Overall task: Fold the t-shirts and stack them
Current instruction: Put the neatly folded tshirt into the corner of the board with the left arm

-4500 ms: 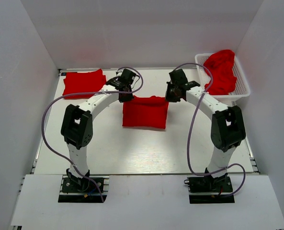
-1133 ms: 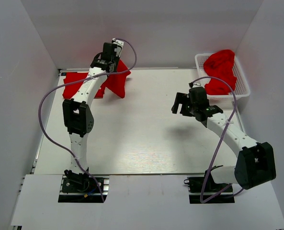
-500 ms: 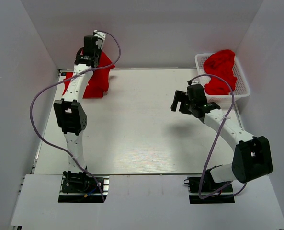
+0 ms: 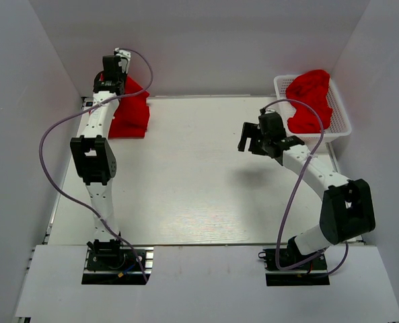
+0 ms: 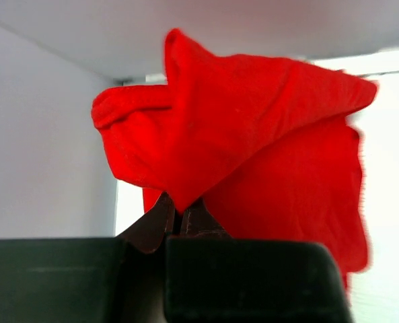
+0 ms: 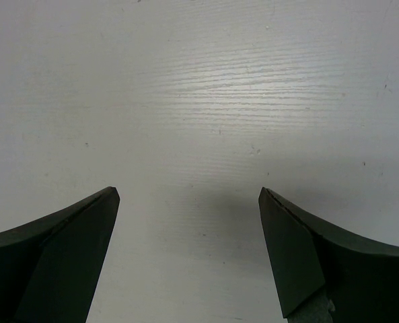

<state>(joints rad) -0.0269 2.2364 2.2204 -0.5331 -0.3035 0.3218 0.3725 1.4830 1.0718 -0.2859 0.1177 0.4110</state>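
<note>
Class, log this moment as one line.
left gripper: shut on red cloth t-shirt, far-left corner | right gripper: open, above white table | white lattice plastic basket: crumpled red t-shirt inside

The table [image 4: 199, 182] is a white, faintly wood-grained board with a dull sheen, walled in by pale panels on three sides. A folded red t-shirt [image 4: 128, 131] lies flat in its far left corner, close to the back edge. A white lattice basket [image 4: 340, 118] stands in the far right corner, heaped with crumpled red cloth [image 4: 309, 101]. The right wrist view shows bare, lightly speckled table surface.
</note>
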